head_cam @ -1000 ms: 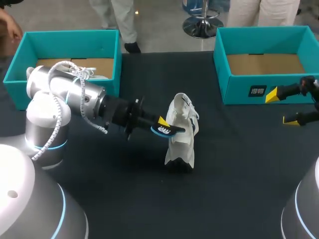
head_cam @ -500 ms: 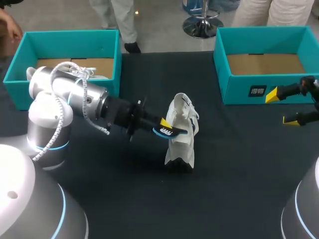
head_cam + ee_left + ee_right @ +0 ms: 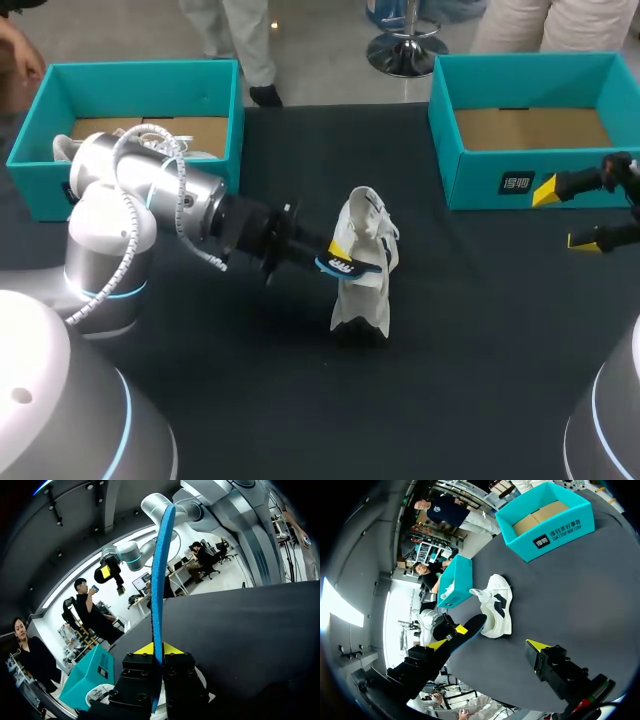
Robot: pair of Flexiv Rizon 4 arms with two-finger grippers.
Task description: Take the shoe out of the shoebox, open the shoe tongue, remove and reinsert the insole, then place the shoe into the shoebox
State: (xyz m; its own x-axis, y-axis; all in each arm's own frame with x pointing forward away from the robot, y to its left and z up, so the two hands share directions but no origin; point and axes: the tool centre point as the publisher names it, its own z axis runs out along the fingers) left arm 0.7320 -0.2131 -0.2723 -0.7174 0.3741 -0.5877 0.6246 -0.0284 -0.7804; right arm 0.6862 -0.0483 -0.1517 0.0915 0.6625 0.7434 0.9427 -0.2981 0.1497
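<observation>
step in hand: insole stage, by my judgement. the shoe is out of its box and the insole looks free of it.
left gripper: clenched on the blue insole. in the left wrist view the insole stands edge-on, pinched at its near end between the two yellow tips of that gripper.
insole position: held well above the worktop, its far end at the shoe's opening. whether it touches the collar cannot be told.
shoe position: white, resting on the worktop between the two teal boxes, well apart from both. the right wrist view shows the shoe side-on with its tongue lifted.
right gripper: released, fingers wide apart and holding nothing, beside the front wall of the right shoebox.
left shoebox: at the far left corner, partly hidden by the left arm.
next move, judged: feed the insole toe-first through the opening and press it flat along the sole. the shoe is unsupported and may slide or tip, so the idle right gripper would do well to steady it.
remaining, judged: reinsertion, then return of the shoe to a shoebox.
markings: white print on the right shoebox's front wall, white print on the insole, a dark emblem on the shoe's side. none is transcribed here.
</observation>
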